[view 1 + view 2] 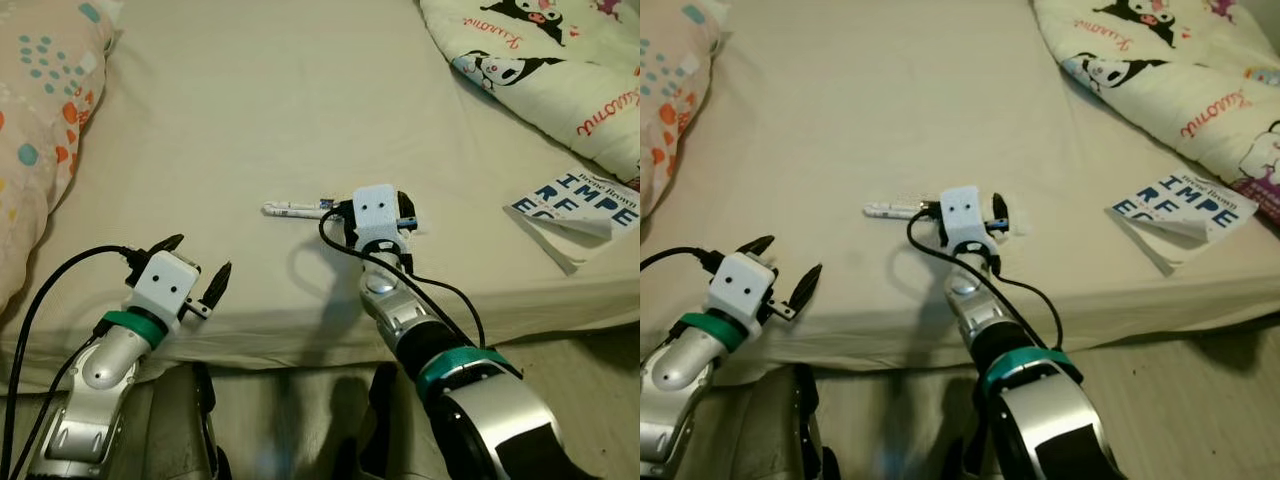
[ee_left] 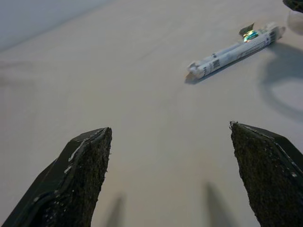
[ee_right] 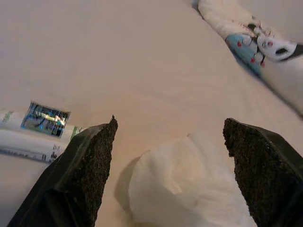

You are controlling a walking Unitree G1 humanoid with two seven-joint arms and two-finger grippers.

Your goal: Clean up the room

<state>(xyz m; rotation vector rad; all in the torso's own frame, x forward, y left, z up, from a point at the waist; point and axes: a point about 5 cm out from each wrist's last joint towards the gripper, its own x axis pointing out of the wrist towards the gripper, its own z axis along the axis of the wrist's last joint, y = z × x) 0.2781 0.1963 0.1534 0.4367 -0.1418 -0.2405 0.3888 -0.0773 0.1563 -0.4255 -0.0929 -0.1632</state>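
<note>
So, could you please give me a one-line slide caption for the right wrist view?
Open right gripper poised over a crumpled white tissue on the beige bedsheet, a white tube alongside.

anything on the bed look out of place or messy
Yes: a crumpled tissue lies between the open right gripper fingers, a white tube lies loose beside it, and a book sits askew at the bed's edge, cover curling.
</note>
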